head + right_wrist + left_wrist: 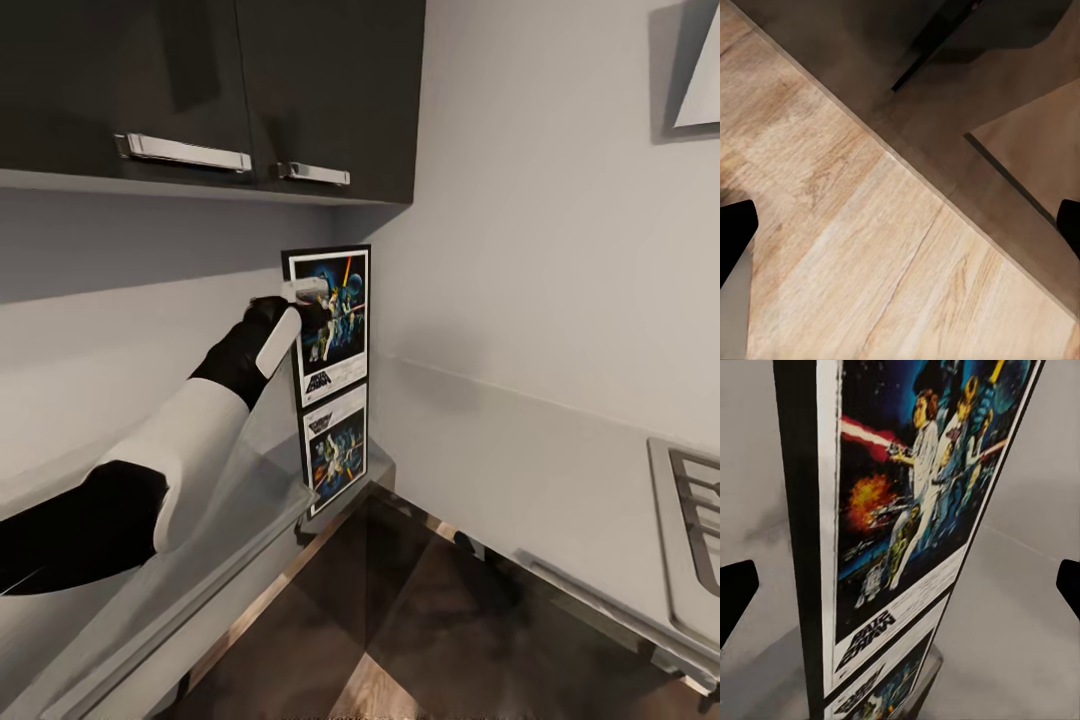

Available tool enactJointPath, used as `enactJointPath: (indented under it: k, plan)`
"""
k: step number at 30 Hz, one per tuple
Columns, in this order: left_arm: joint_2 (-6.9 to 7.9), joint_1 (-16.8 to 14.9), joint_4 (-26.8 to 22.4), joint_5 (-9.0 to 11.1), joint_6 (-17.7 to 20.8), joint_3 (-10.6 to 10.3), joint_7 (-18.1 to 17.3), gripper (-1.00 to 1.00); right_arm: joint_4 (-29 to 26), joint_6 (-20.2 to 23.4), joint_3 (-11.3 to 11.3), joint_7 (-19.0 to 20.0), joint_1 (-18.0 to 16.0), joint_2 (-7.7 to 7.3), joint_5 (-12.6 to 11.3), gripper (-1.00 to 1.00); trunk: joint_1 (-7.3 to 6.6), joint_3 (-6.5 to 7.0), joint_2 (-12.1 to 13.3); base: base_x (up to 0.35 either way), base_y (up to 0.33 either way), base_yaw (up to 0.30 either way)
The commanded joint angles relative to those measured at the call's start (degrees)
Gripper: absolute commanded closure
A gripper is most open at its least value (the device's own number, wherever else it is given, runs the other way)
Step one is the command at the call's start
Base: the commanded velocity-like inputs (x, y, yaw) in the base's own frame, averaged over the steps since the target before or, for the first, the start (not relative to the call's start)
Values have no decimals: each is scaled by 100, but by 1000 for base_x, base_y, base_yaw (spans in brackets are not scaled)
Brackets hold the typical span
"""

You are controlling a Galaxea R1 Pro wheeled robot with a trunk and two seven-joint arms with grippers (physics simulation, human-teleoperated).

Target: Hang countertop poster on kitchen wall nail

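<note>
The poster (335, 320) stands upright on its bottom edge in the inner corner of the kitchen countertop (560, 480), and its mirror image shows in the glossy slab right below it. My left gripper (300, 312) is open at the poster's upper left edge, one white finger across its top border. In the left wrist view the poster (915, 495) sits at a slant and close between the spread black fingertips (735, 592). My right gripper (900, 229) is open over wooden floor and holds nothing.
Dark wall cabinets (250, 90) with steel handles hang above the left run of counter. A gas hob (690, 520) is set in the counter at the right, with a hood (700, 70) above it. Dark base cabinets (967, 45) border the wooden floor (870, 247).
</note>
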Motion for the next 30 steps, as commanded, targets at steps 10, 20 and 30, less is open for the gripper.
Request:
enactJointPath:
  k: [10, 20, 30]
  plan:
    - [0, -627, 728, 68, 7, -14, 40, -100, -16, 28, 38, -61, 3, -2, 29, -100, 0, -97, -3, 0, 0, 0]
    - [0, -802, 761, 74, 4, -20, 21, -100, -16, 28, 38, -56, 3, -2, 29, -100, 0, -189, -3, 0, 0, 0]
    - [0, -817, 730, 77, -15, -19, 13, -100, -15, 28, 36, -62, 3, -2, 25, -100, 0, -281, -3, 0, 0, 0]
